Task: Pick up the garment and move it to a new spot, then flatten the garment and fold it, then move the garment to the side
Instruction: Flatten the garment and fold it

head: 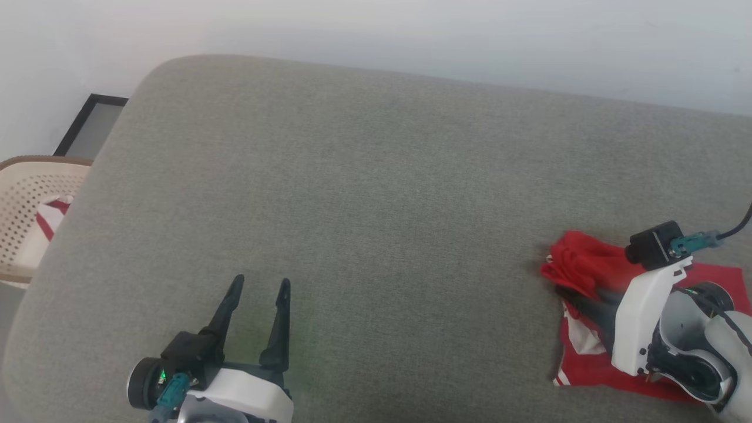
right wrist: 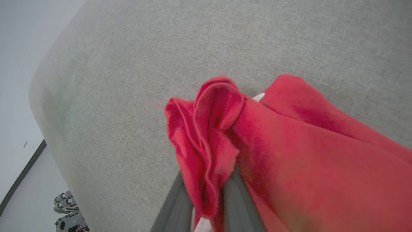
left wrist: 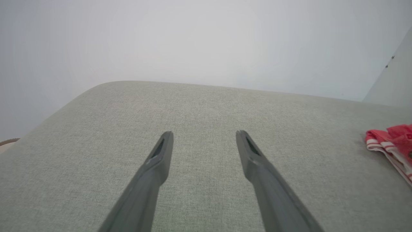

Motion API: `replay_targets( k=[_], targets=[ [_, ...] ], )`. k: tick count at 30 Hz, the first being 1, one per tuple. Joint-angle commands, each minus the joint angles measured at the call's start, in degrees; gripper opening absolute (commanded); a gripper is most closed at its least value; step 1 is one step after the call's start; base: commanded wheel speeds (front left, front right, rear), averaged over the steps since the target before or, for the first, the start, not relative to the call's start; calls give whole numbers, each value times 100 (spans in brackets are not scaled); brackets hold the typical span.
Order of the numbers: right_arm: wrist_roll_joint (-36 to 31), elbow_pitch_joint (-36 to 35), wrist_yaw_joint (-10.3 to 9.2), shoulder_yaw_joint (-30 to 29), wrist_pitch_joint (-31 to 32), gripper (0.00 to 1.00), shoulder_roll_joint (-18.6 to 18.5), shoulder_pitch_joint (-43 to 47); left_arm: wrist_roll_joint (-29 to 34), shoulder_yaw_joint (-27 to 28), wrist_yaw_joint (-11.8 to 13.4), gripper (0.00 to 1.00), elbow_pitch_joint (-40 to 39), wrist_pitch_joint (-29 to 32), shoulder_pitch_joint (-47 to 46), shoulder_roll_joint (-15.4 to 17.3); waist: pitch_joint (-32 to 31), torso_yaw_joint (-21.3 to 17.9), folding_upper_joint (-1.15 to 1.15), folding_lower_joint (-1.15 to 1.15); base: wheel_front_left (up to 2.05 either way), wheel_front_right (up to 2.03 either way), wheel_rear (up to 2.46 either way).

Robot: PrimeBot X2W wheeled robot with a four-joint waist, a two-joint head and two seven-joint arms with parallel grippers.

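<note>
Right gripper (right wrist: 206, 193) pinches garment (head: 581, 261); basket (head: 20, 182) holds red-white cloth (head: 49, 218).

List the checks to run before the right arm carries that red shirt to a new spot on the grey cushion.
1. Right jaws shut on a bunched fold of the bright red thin jersey shirt: ok.
2. Grip holds more than one layer: ok.
3. Left jaws open, empty, apart from the shirt: ok.
4. Grey woven cushion bare toward the robot's left: ok.
5. Shirt lying flat: not ok, crumpled.
</note>
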Motion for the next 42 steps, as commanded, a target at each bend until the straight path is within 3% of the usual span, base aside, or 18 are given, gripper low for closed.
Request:
replay_targets(
  k=[1,2,16,24,30,36,42],
  targets=[
    [-68,19,-1,-55,-9,69,38,52,-4,16,22,100,14,-24,-51,-13,-1,-38,0,0,0,0,0],
    [-106,22,-1,-115,-53,100,56,63,3,11,4,100,31,-24,-51,-13,-11,-70,0,0,0,0,0],
    [-168,-264,-2,-659,-402,100,126,258,84,8,-121,100,222,-24,-151,-9,-214,-891,0,0,0,0,0],
    [-174,21,-1,-825,-1467,100,300,334,129,25,-175,100,459,-24,-274,-9,-376,-1290,0,0,0,0,0],
    [-643,639,-1,-780,-2524,100,462,399,199,303,-193,100,483,-24,-197,-7,-549,-1424,0,0,0,0,0],
    [-1053,925,-1,-944,-2861,100,645,527,277,589,-220,100,387,-24,-8,39,-657,-1488,0,0,0,0,0],
    [-1631,723,-1,-1964,-2880,100,942,1091,401,679,-240,100,230,-23,222,33,-745,-1389,0,0,0,0,0]
  ],
)
